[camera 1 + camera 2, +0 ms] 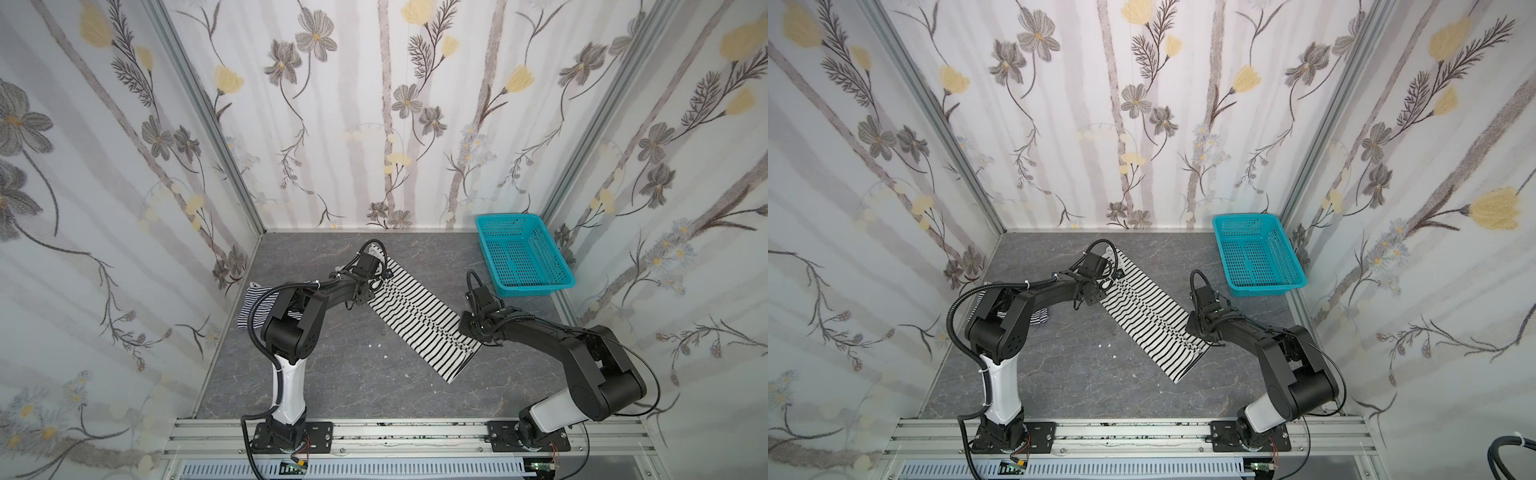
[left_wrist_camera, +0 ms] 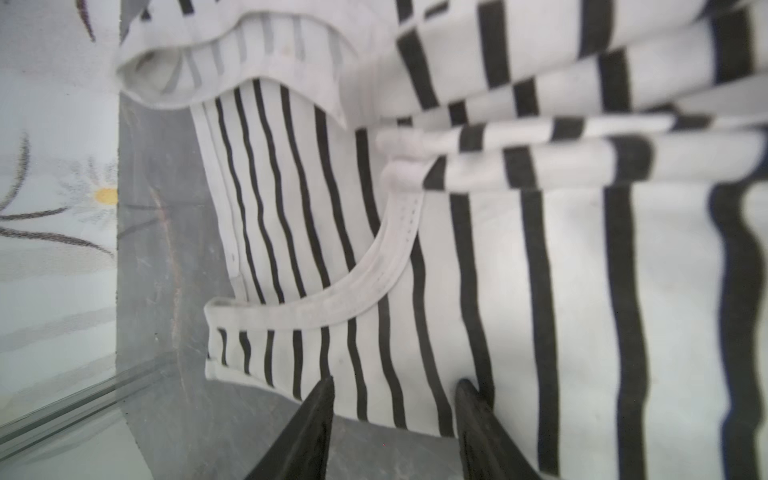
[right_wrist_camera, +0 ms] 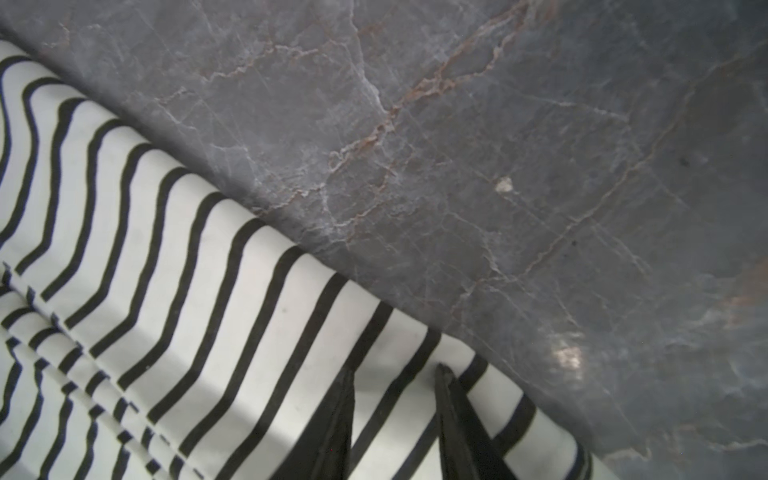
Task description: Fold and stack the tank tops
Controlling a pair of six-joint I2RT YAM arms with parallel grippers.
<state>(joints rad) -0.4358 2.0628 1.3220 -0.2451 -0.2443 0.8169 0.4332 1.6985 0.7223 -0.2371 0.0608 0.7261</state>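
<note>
Nearest the camera head, an aluminium rail across the front edge, both arm bases bolted onto it. Beyond that, a grey marble-patterned table, veined in white and rust, with a few white specks near its middle. Across the centre, laid diagonally from near right to far middle, the black-and-white tank top, folded lengthwise into a long strip and flat on the table. At its right long edge, close to the near end, the right gripper, fingers a narrow gap apart, tips down on flat cloth, pinching nothing. At the far, strap end, the left gripper, fingers a moderate gap apart, tips at the cloth's edge beside a curved white trim, cloth flat between them, ungripped. To the left, well apart from that strip, the navy-and-white tank top, folded into a flat packet near the left wall and largely hidden in both top views behind the left arm. Farther back on the right, a teal perforated basket in the far right corner, well apart from both tops. All round, three walls papered with grey and yellow flowers, aluminium posts at the corners
</note>
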